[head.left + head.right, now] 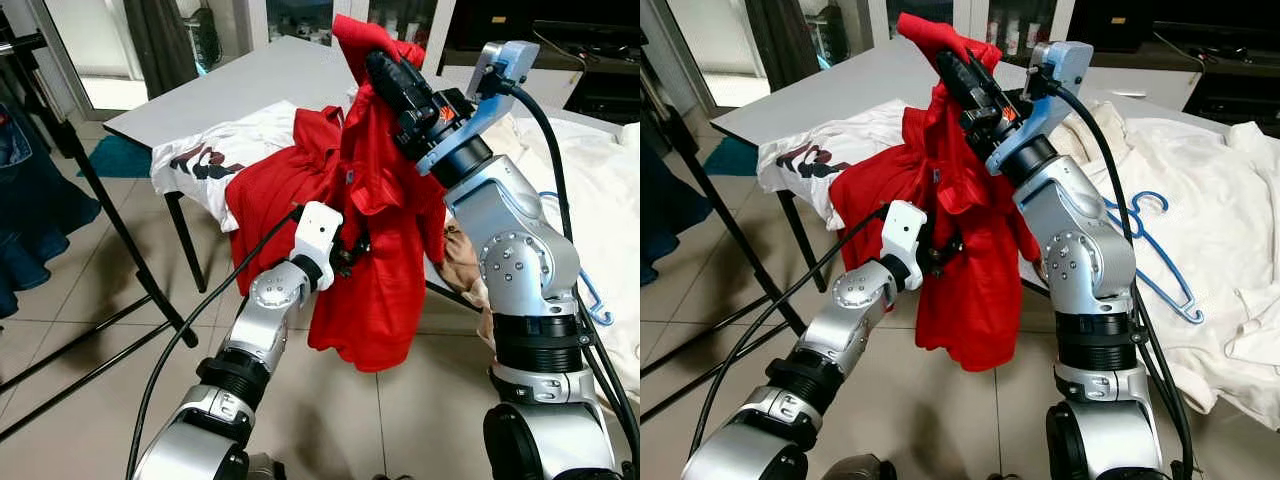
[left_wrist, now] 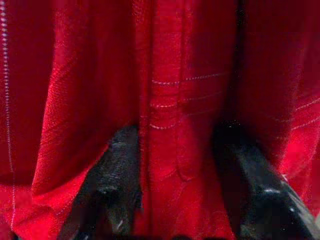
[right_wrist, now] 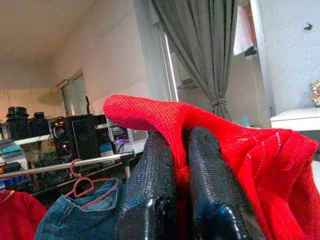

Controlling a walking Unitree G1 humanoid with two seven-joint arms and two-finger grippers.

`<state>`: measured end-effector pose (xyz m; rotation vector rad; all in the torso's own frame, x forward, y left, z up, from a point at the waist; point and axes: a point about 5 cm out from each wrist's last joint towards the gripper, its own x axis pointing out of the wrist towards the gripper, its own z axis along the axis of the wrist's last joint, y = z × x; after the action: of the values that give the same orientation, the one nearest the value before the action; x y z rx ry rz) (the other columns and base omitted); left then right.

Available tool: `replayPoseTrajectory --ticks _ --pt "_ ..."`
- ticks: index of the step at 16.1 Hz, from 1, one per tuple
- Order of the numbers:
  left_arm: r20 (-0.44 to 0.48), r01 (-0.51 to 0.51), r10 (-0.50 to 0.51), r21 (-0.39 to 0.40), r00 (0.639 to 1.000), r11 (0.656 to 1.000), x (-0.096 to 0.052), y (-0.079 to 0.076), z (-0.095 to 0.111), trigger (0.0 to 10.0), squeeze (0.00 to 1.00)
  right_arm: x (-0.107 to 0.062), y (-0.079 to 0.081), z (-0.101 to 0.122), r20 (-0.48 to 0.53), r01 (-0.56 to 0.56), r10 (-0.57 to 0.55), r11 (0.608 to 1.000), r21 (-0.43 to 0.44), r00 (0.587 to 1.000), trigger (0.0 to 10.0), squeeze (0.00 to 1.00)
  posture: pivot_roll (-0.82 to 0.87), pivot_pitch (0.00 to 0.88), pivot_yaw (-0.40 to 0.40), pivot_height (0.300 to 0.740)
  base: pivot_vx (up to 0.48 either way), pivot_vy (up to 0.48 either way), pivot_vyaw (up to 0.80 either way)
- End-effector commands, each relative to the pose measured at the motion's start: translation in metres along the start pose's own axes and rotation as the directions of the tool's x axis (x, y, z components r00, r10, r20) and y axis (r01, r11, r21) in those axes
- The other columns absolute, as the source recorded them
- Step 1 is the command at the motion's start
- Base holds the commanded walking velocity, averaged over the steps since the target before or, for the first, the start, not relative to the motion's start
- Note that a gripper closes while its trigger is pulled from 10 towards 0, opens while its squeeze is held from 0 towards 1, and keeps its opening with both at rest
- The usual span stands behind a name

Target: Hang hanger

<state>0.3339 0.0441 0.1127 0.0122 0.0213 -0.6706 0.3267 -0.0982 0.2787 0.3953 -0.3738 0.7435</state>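
A red shirt (image 1: 375, 290) hangs in front of me off the table's near edge. My right gripper (image 1: 375, 60) is raised above the table and shut on the shirt's top fold; in the right wrist view its fingers (image 3: 160, 170) pinch the red cloth. My left gripper (image 1: 350, 255) is lower, against the middle of the shirt. In the left wrist view its fingers (image 2: 115, 185) stand apart, open, with a seamed fold of the shirt between them. A blue hanger (image 1: 1150, 250) lies on white cloth at my right.
The grey table (image 1: 230, 90) holds a printed white T-shirt (image 1: 200, 160) and a white sheet (image 1: 1230, 200). Black stand legs (image 1: 110, 220) and hanging jeans (image 1: 30, 210) are at my left. The right wrist view shows a rail (image 3: 60, 165) with jeans on a red hanger (image 3: 82, 185).
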Motion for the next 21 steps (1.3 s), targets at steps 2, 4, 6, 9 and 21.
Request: replayPoseTrajectory --ticks 2,4,6,9,21 --pt "0.045 0.000 0.000 0.000 0.999 1.000 0.002 0.001 0.009 0.0 0.00 -0.002 0.001 0.001 -0.003 -0.009 0.009 1.000 0.003 1.000 0.0 0.00 0.09 0.000 0.008 0.740 0.000 0.000 0.00" --pt "0.057 -0.010 0.010 -0.008 0.998 1.000 0.002 0.003 0.010 0.0 0.00 -0.002 -0.004 -0.003 -0.022 0.019 -0.019 1.000 0.004 1.000 0.0 0.00 0.09 0.000 0.007 0.740 0.000 0.000 0.00" --pt "0.063 -0.032 0.032 -0.007 0.997 0.999 0.002 0.005 0.010 0.0 0.00 -0.004 -0.010 -0.008 -0.045 0.054 -0.053 0.999 0.003 0.998 7.4 0.00 0.09 0.000 0.005 0.740 0.000 0.000 0.00" --pt "0.067 -0.042 0.043 -0.010 0.997 0.999 0.002 0.006 0.010 0.0 0.00 -0.006 -0.013 -0.009 -0.055 0.073 -0.073 0.997 0.003 0.996 10.0 0.00 0.09 0.000 0.005 0.740 0.000 0.000 0.00" --pt "0.094 -0.061 0.065 -0.040 0.993 0.997 0.001 0.009 0.011 0.0 0.00 -0.010 -0.037 -0.019 -0.097 0.224 -0.223 0.975 -0.003 0.970 10.0 0.00 0.08 0.000 0.002 0.740 0.000 0.000 0.00"
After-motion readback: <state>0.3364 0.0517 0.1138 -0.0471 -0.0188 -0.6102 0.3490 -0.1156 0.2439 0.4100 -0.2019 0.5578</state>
